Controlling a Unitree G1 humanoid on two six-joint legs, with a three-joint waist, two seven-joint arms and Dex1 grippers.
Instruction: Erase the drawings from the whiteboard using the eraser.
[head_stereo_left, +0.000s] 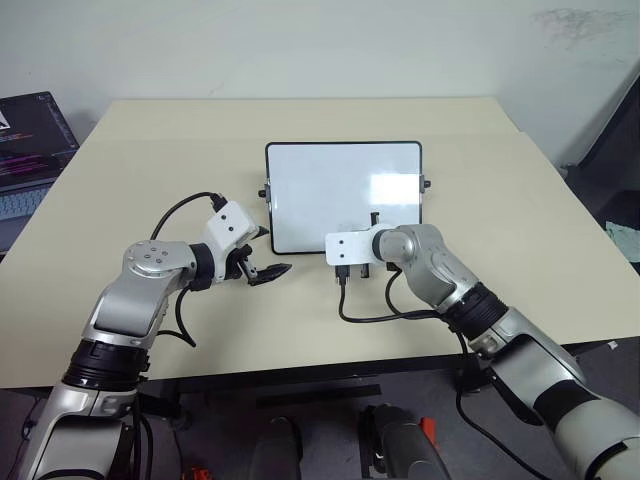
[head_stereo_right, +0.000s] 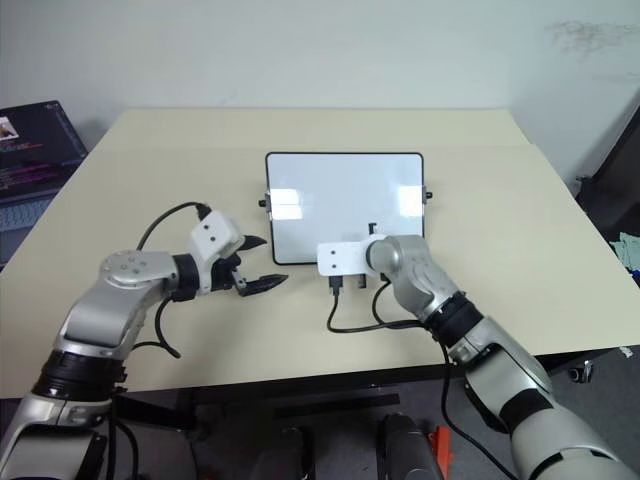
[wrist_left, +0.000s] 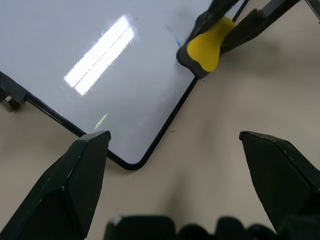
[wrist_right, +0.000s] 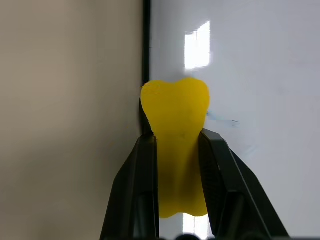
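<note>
Right wrist view: the right gripper (wrist_right: 177, 165) has its jaws closed tight on the eraser (wrist_right: 176, 120), whose yellow body sticks out past the fingertips.
Eraser place: pressed at the whiteboard (head_stereo_left: 330, 180) along its black frame edge, around the middle of the board's near side, seen in the left wrist view as well (wrist_left: 206, 47).
Drawings: only a few faint blue strokes (wrist_right: 220, 118) remain, just beside the eraser on the board's inner side, and a small yellow-green one near the board's near left corner; the remainder of the white surface looks clean apart from light glare.
Key relation: the blue strokes lie sideways from the eraser, toward the board's middle, so the coming wipe probably runs inward from the frame across them. The eraser's long axis runs along the jaws.
Nearer arm: the right one, already on the board.
Left gripper (head_stereo_left: 262, 272): jaws spread wide and empty, hovering over the tabletop (head_stereo_left: 520, 230) off the whiteboard's near left corner.
Other things: a laptop (head_stereo_left: 30, 150) well away beyond the whiteboard's left side; the right arm's cable trails over the tabletop near the board's near edge.
In the way: nothing on the board between eraser and strokes.
</note>
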